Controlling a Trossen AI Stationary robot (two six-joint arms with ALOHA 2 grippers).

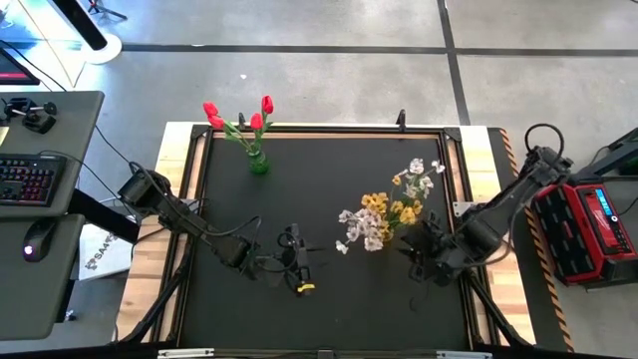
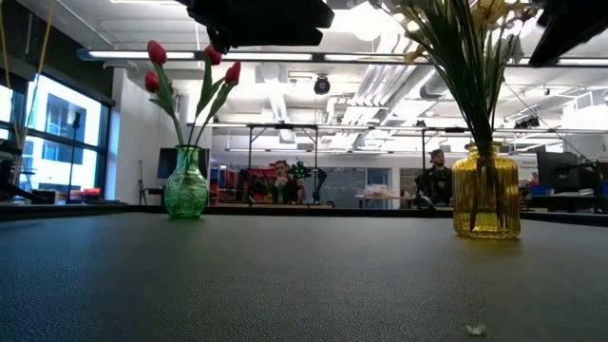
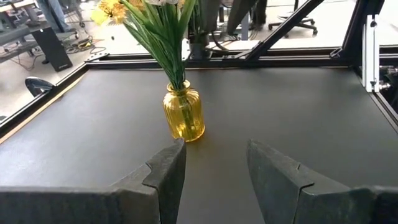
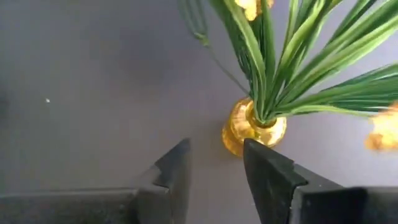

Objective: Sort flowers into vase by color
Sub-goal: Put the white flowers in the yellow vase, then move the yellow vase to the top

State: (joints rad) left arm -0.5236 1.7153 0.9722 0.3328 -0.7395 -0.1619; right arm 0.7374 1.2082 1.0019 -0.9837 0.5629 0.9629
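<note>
Red tulips (image 1: 239, 118) stand with their stems in a green glass vase (image 2: 186, 190) at the far left of the black mat. A yellow glass vase (image 3: 183, 112) at mid right holds a bunch of yellow blossoms (image 1: 384, 207) and white-pinkish blossoms (image 1: 361, 229), stems down in its neck (image 4: 264, 118). My right gripper (image 4: 214, 149) hangs open above and just near-right of this vase, with nothing between its fingers. My left gripper (image 3: 214, 149) stays open over the mat's near middle (image 1: 309, 261), pointing at the yellow vase, holding nothing.
A raised frame (image 1: 329, 130) borders the black mat. A red box (image 1: 588, 229) sits off the right edge, and a desk with a keyboard (image 1: 30, 179) off the left. A small scrap (image 2: 475, 330) lies on the mat near the front.
</note>
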